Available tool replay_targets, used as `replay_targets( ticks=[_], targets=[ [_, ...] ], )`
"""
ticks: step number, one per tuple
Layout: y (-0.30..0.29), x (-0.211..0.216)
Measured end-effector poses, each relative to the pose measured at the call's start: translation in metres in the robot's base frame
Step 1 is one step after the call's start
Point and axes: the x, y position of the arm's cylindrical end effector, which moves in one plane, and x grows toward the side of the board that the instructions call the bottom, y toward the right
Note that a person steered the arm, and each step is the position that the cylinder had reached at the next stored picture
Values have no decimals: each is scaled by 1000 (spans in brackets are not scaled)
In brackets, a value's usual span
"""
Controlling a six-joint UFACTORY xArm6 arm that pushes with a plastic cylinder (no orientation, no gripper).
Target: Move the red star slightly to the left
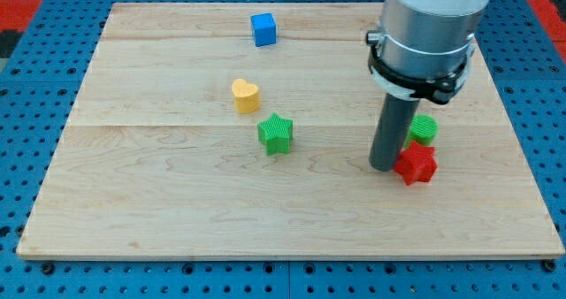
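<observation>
A pale wooden board (177, 210), made of long planks with fine grain running across the view, fills most of the frame and lies on a blue perforated surface (26, 87). Over the board's right part hangs the arm's housing (424, 34), a smooth grey-and-white cylinder ringed by a black clamp; from it drops a straight dark rod. There are no fingers to open or close: the rod ends in my tip (383, 167), which rests on the board touching the left side of the red star (416, 164). That star, ribbed plastic with blunt points, sits near the board's right edge. Just behind it, toward the view's top, a green block (425, 128) is partly hidden by the rod; its shape is a short cylinder. Well to the red star's left stands a green star (276, 134), above-left of that a yellow heart (246, 95), and farthest up a blue cube (263, 29).
</observation>
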Motion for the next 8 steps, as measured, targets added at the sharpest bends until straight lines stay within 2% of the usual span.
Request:
replay_targets(
  ticks=[2,3,4,5,6,8],
  targets=[
    [5,-4],
    [-27,-34],
    [-19,-2],
    [-12,46],
    [28,72],
    [90,26]
  ],
)
